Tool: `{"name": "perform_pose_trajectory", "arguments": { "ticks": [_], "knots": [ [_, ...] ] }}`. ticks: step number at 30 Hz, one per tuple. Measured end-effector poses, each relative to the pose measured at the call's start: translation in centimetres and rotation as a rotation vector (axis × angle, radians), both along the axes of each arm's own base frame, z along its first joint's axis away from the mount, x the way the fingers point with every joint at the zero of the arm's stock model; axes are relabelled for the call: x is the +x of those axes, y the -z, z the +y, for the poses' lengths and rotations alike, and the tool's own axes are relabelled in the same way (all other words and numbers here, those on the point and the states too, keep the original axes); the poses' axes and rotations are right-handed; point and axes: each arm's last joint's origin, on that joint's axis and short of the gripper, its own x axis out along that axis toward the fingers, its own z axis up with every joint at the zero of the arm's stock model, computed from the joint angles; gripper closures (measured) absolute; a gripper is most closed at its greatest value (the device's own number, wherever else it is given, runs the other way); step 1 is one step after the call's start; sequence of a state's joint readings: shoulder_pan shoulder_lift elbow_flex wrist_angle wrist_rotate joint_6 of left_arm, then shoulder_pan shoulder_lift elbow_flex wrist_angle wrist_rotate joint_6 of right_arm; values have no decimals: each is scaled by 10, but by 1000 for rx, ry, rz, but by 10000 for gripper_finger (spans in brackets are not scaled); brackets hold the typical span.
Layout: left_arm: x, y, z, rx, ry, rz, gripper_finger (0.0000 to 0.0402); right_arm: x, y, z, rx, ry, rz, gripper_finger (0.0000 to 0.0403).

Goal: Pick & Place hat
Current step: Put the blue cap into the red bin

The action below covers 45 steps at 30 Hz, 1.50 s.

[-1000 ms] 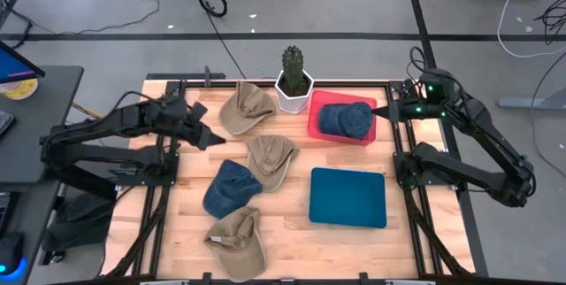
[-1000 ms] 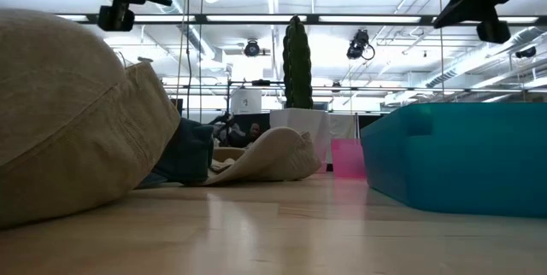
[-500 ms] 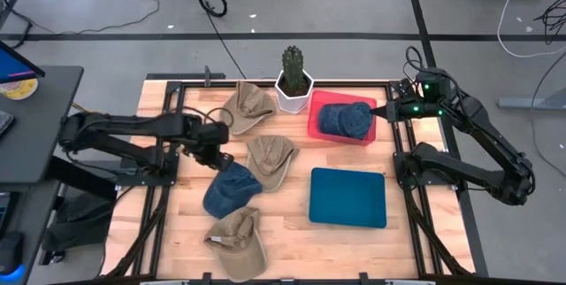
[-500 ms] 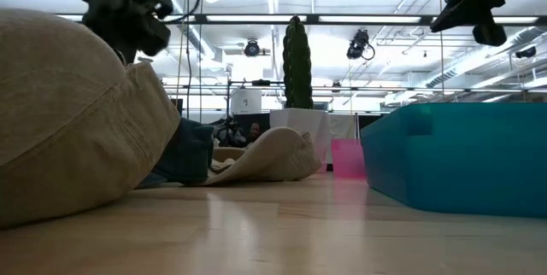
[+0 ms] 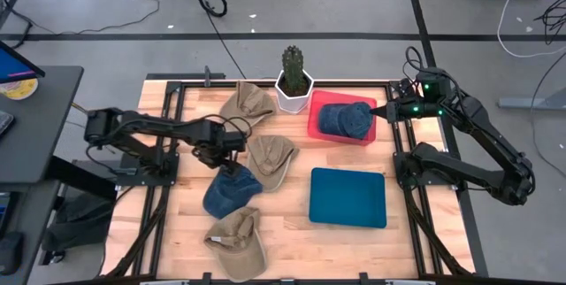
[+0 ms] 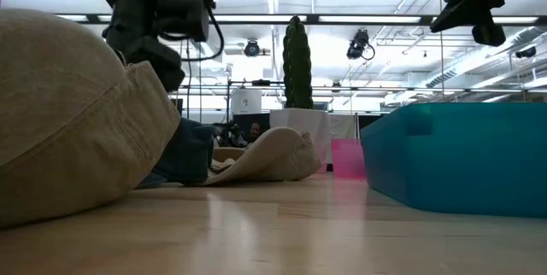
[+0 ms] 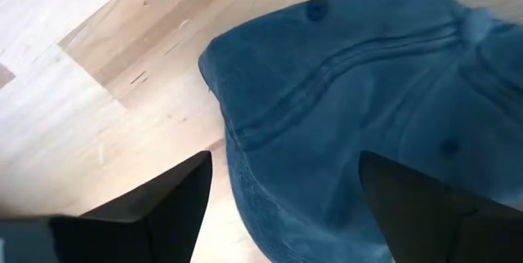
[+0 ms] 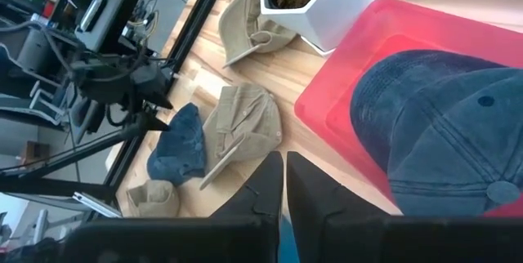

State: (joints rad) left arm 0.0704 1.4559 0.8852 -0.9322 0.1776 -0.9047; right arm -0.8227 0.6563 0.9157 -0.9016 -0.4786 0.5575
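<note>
The left end effector (image 5: 232,149) hovers over a blue hat (image 5: 231,188) on the table (image 5: 292,232), fingers apart (nothing between them). The right end effector (image 5: 376,111), fingers together, waits beside a red tray (image 5: 320,111) holding 1 blue hat (image 5: 344,119).

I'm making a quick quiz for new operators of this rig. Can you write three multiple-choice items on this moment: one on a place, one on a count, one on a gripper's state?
1. Where does the blue hat lie that is not loose on the table?
A. in the red tray
B. on the teal bin
C. against the cactus pot

2. How many tan hats lie on the table?
A. one
B. three
C. five

3. How is the left gripper set over the loose blue hat?
A. shut
B. open
C. holding a tan hat

Answers: 1 A, the hat sits inside the tray's rim. 2 B, the high view shows three. 3 B, the left wrist view shows its fingers spread, the hat below them.
</note>
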Motion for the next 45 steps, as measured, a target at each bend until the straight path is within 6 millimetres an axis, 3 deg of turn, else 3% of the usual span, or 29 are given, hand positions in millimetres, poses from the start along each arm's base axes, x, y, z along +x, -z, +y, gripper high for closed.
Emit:
{"name": "perform_pose_trajectory", "arguments": {
  "ticks": [6, 10, 24, 31, 45],
  "knots": [
    [6, 15, 0, 2, 56, 54, 111, 0, 0, 0, 0, 0, 0, 380],
    [8, 19, 0, 4, 66, 61, 147, 0, 0, 0, -5, 15, 7, 380],
    [10, 19, 1, 17, 124, 37, 387, 0, 0, -1, -14, 38, 18, 380],
    [3, 10, -2, -29, 148, 31, 395, 0, 0, -1, -21, 32, 18, 380],
    [-39, -62, -9, -23, 100, -303, 397, 3, -2, 0, 34, -44, -54, 379]
  ]
}}
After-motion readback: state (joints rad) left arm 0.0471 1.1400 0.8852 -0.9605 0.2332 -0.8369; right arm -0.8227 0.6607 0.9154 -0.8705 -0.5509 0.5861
